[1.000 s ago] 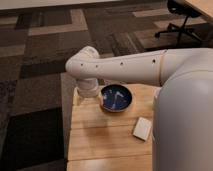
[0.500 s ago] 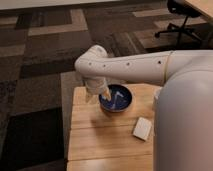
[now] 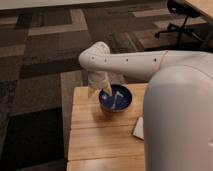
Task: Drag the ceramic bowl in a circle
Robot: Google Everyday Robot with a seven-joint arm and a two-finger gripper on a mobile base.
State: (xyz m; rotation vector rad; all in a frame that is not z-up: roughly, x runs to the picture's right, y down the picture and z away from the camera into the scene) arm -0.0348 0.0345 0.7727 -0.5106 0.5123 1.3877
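Gripper [image 3: 99, 91] points straight down off the white arm [image 3: 132, 64], which reaches in from the right and bends at a rounded joint just above it. The tip is well above the far-left part of the wooden table [image 3: 92, 137], in line with the left rim of the ceramic bowl [image 3: 118, 100]. Gripper state: part open. It overlaps the bowl rim in view, but whether it's hooked over the rim, just beside it or clear of it isn't resolvable. The bowl sits immediately right of the gripper, upright on the tabletop. It's glossy dark blue with pale streaks inside, and its left edge is partly covered by the gripper. A small white flat block [image 3: 138, 129] lies on the table to the lower right of the gripper, apart from the bowl and partly cut off by the robot's big white body [image 3: 182, 125], which fills the right foreground. Slatted table surface extends below and to the left of the gripper. Patterned dark carpet [image 3: 40, 65] is behind and to the left of it. An office chair [image 3: 181, 15] stands well away, at upper right.
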